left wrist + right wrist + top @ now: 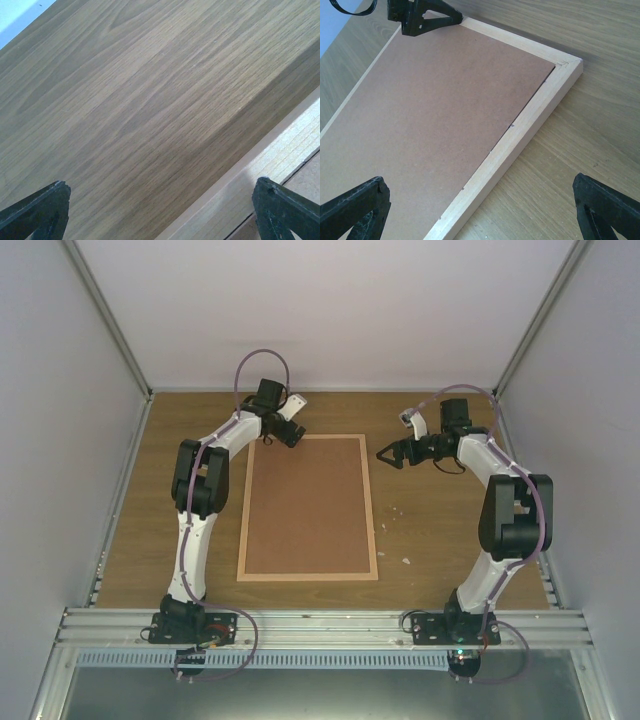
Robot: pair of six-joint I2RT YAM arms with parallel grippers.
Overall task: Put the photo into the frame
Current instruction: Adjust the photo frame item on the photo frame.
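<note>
- Upper left: left tool (288, 436) gapes empty at a corner of the frame (308, 577); a careless dip could shove it.
- Centre: backing board (305, 505) fills the frame; no photo visible anywhere.
- Upper right: right tool (390, 455), open and empty, might scrape the surface (440, 520) prying the board.

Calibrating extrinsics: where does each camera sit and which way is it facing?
Top external: above, behind the bases, looking down at the table; both arms whole.
Left wrist: close over table and frame rail; own fingertips below.
Right wrist: looking across the backing board; own fingertips, left gripper beyond.
Shared: frame, in all three.
</note>
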